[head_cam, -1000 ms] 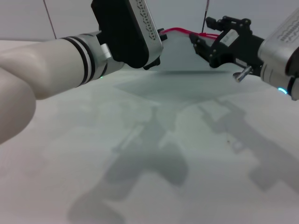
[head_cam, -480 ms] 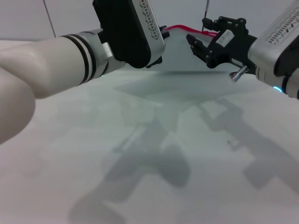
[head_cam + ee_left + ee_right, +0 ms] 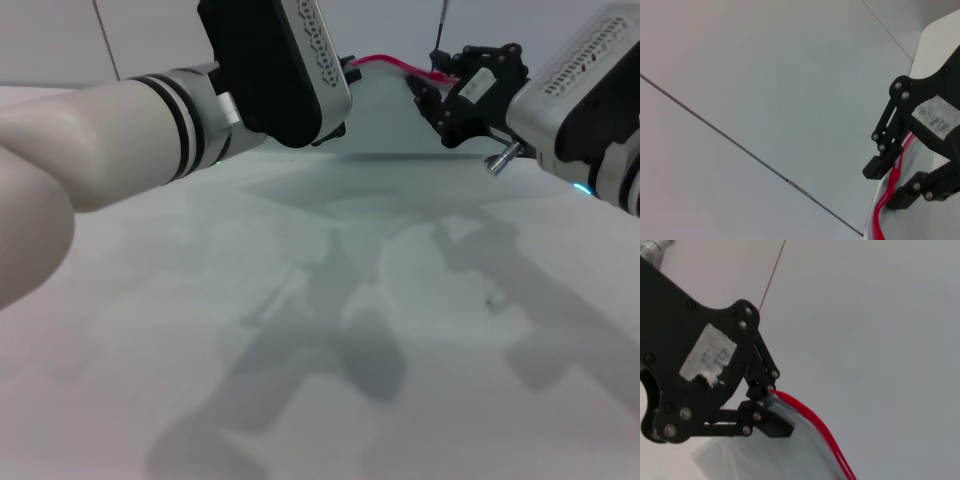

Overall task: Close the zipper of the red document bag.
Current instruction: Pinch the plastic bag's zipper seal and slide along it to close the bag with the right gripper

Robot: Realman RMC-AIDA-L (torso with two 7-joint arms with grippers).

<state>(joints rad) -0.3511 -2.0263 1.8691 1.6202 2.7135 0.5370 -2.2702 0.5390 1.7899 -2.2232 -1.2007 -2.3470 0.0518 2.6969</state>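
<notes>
The zipper (image 3: 395, 64) runs as a thin red strip along the raised far edge of the red document bag (image 3: 385, 110), whose clear sheet is held up above the far side of the counter (image 3: 330, 330). Compared with a second ago, the right end effector (image 3: 430, 88) has shifted a little to the left and down and still sits on the red strip; the left arm has barely moved.

In the left wrist view the right end effector (image 3: 892, 187) has the zipper (image 3: 890, 192) passing between its black fingers (image 3: 879, 166), which are still part open. The right wrist view alone shows the left end effector (image 3: 767, 412) pinched shut on the bag's corner (image 3: 790, 450), where the zipper (image 3: 812, 427) begins; in the head view the arm's own body hides that grip.
</notes>
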